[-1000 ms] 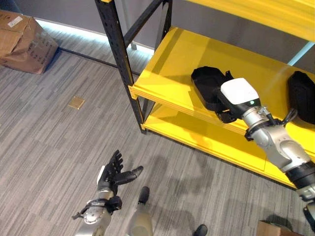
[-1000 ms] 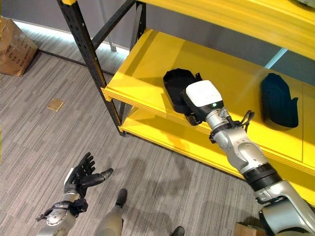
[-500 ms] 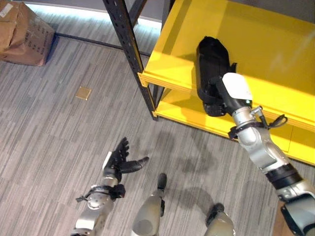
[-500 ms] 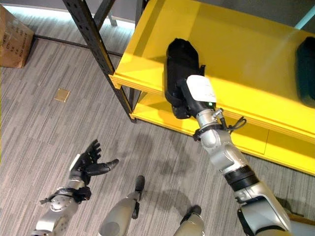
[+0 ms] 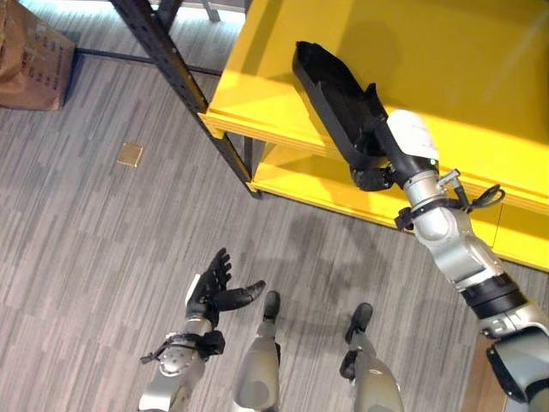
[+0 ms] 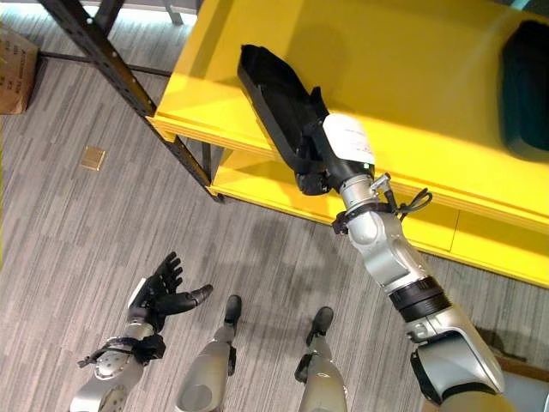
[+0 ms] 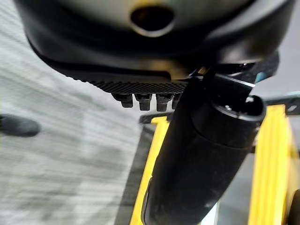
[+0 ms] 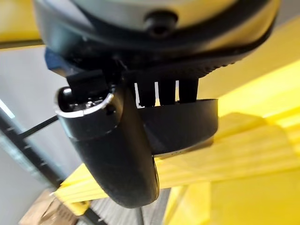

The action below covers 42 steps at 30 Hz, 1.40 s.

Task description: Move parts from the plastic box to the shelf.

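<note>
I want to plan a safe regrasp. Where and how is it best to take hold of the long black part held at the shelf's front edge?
The black part is a long, shallow tray held diagonally just above the yellow shelf. Probably best to grip its near end, which overhangs the front edge, coming from the front, where the right hand already holds it. The rim there is thin enough to pinch.

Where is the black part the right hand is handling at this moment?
In the left eye view the black part is held just above the yellow shelf, near its front edge by the dark upright post, with the right hand gripping its near end.
</note>
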Available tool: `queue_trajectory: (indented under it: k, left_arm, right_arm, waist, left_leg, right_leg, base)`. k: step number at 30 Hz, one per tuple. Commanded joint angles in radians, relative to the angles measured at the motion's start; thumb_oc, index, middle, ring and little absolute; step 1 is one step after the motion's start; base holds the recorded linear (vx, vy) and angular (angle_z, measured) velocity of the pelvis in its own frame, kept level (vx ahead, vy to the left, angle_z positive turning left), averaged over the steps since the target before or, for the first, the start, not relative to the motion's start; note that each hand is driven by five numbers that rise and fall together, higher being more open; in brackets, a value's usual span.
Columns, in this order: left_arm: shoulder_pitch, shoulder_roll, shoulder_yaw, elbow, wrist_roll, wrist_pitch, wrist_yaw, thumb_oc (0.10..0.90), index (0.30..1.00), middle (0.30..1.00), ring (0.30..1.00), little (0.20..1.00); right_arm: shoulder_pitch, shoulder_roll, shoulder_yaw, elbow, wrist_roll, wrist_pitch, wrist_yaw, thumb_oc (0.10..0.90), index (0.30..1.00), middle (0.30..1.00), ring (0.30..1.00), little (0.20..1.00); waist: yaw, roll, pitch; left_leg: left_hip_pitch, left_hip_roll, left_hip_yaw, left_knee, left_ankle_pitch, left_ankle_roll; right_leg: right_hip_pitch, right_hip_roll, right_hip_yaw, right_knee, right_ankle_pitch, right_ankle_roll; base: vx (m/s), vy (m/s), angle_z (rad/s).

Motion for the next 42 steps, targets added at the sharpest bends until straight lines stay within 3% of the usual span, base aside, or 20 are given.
queue_trajectory:
  k: [1, 11, 21, 42]
  left_arm:
    - [-0.011, 0.061, 0.028, -0.102, -0.041, -0.072, -0.003, 0.9, 1.0, 1.0, 1.0, 1.0]
    - [-0.023, 0.074, 0.002, -0.113, -0.065, -0.083, 0.009, 0.9, 1.0, 1.0, 1.0, 1.0]
    - [-0.039, 0.081, -0.015, -0.111, -0.071, -0.084, 0.012, 0.9, 1.0, 1.0, 1.0, 1.0]
    - [-0.064, 0.078, -0.032, -0.114, -0.074, -0.08, 0.048, 0.9, 1.0, 1.0, 1.0, 1.0]
  right_arm:
    - [-0.18, -0.016, 0.039, 0.007, 0.044, -0.026, -0.049, 0.4, 0.3, 0.3, 0.3, 0.3]
    - [-0.358, -0.051, 0.084, 0.117, 0.041, 0.004, -0.099, 0.4, 0.3, 0.3, 0.3, 0.3]
    - [-0.428, -0.063, 0.084, 0.236, 0.018, 0.048, -0.136, 0.4, 0.3, 0.3, 0.3, 0.3]
    - [-0.422, 0.014, -0.018, 0.34, 0.091, 0.102, -0.258, 0.4, 0.3, 0.3, 0.3, 0.3]
  waist:
    - [0.019, -0.026, -0.041]
    - [0.008, -0.006, -0.026]
    - [0.007, 0.0, -0.017]
    - [-0.011, -0.007, -0.018]
  left_leg:
    - [0.06, 0.025, 0.015, -0.045, -0.01, 0.012]
    - [0.05, 0.011, 0.026, -0.055, -0.013, 0.009]
    - [0.033, -0.002, 0.01, -0.055, -0.016, 0.01]
    - [0.036, -0.013, 0.01, -0.055, -0.026, 0.013]
  right_leg:
    - [-0.027, -0.11, 0.007, 0.105, -0.03, 0.083]
    - [-0.051, -0.124, 0.015, 0.112, -0.019, 0.087]
    - [-0.035, -0.133, 0.005, 0.09, -0.01, 0.092]
    - [-0.015, -0.13, 0.021, 0.063, -0.007, 0.092]
  base:
    - [0.0, -0.033, -0.16]
    - [0.01, 0.005, -0.01]
    - [0.01, 0.013, 0.06]
    - [0.0, 0.005, 0.01]
